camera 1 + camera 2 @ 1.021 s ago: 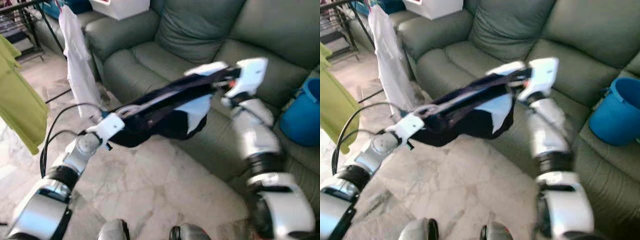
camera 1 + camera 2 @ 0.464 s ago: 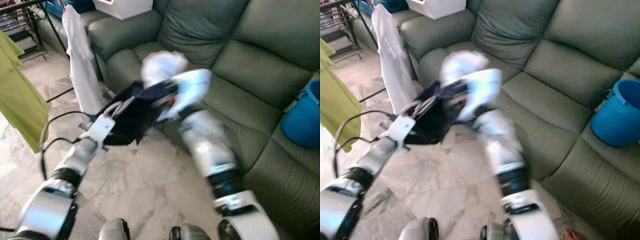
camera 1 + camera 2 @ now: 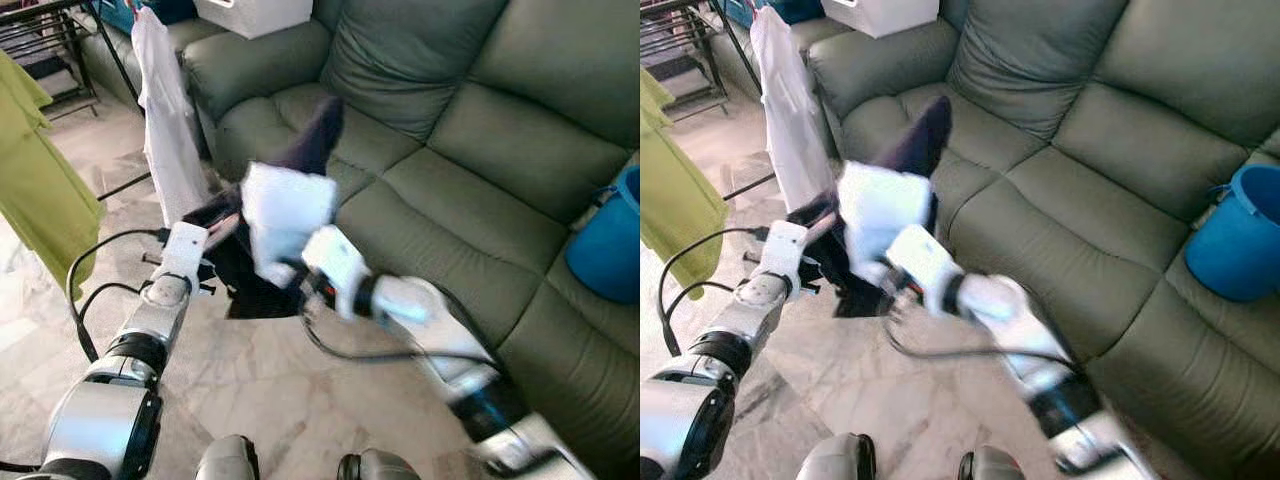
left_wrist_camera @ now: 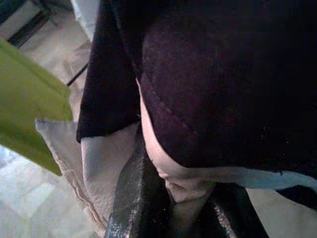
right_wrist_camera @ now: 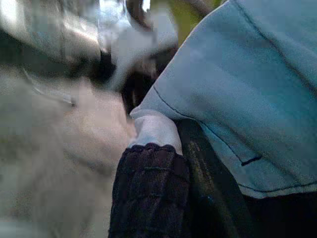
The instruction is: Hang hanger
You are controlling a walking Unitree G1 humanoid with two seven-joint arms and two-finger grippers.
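Observation:
A dark navy and white garment [image 3: 288, 205] is bunched between my two grippers, in front of the sofa. My left gripper [image 3: 212, 232] is shut on its pale trim; in the left wrist view a black finger [image 4: 132, 198] sits under the navy cloth [image 4: 218, 84] and its pale trim. My right gripper [image 3: 283, 268] has crossed over beside the left one and is blurred. In the right wrist view a black finger [image 5: 213, 191] lies under pale cloth [image 5: 247, 104] and a dark ribbed cuff [image 5: 148, 193]. I cannot make out a hanger inside the cloth.
A green sofa [image 3: 470, 190] runs along the right, with a blue bucket [image 3: 612, 250] on its seat. A white shirt [image 3: 165, 115] and a yellow-green garment [image 3: 40, 190] hang at the left by a black rack [image 3: 45, 35]. A black cable [image 3: 90, 290] loops over the marble floor.
My right arm has swung from the right across to the left gripper, carrying its end of the garment. The stretched-out garment is now bunched and partly flipped up. The left arm barely moved.

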